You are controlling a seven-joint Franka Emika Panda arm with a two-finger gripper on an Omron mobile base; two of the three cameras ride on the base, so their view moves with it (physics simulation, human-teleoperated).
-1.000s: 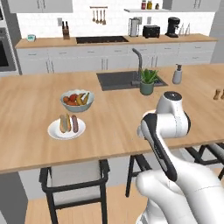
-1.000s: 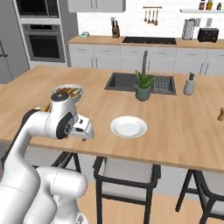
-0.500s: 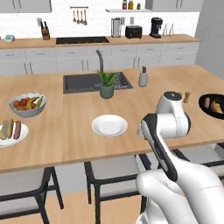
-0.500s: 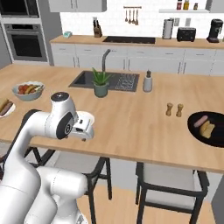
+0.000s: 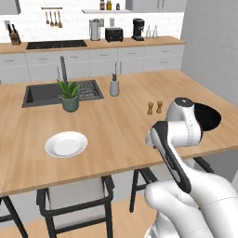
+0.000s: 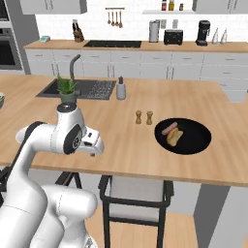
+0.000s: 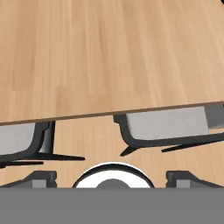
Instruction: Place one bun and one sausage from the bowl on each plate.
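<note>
The wide black bowl [image 6: 196, 140] sits on the wooden island counter at the right, holding a sausage [image 6: 170, 129] and a bun [image 6: 175, 138] side by side. In the left base view the bowl [image 5: 212, 119] is half hidden behind my arm. One white plate [image 5: 66, 144] lies bare, far to the left near the counter's front edge. My gripper [image 6: 95, 147] hangs over that front edge, well left of the bowl, pointing down. In the hand view the gripper [image 7: 111, 178] is open, its fingertips [image 7: 41, 177] wide apart with nothing between them.
Salt and pepper shakers [image 6: 144, 117] stand just left of the bowl. Behind the plate are a potted plant [image 5: 69, 95], a soap dispenser [image 5: 114, 86] and the sink [image 5: 44, 93]. Stools [image 7: 166, 124] are tucked under the counter's front edge.
The base has driven to the right, so the whole scene has slid left in both base views. The black bowl has come closer. The arm keeps its pose and the gripper stays open.
</note>
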